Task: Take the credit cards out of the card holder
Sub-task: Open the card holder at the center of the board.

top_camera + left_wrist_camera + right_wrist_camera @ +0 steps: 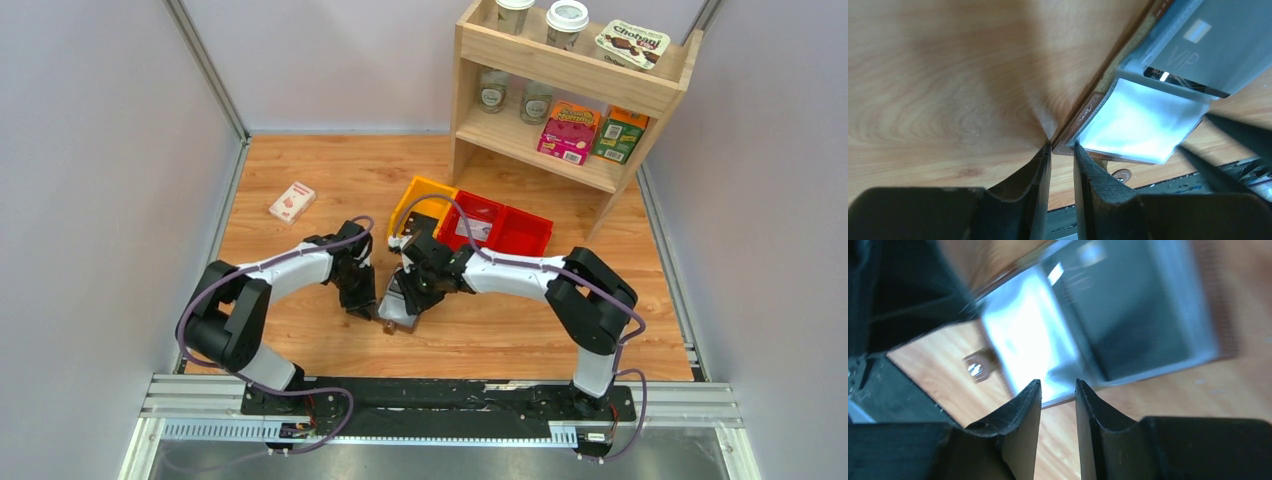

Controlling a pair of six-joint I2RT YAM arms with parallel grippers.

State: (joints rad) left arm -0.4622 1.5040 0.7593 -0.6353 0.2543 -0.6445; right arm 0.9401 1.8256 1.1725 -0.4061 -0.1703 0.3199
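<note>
The card holder [1108, 107] lies open on the wooden table [300, 330], near the middle of its near edge, between the two arms. The left gripper [1062, 146] pinches the holder's brown stitched corner between narrowly parted fingers. The right gripper [1058, 385] has its fingers slightly apart at the holder's opposite edge; whether it grips cannot be told. A grey VIP card [1198, 55] sits in an inner pocket.

card holder [397, 308] between both arms' fingers
</note>
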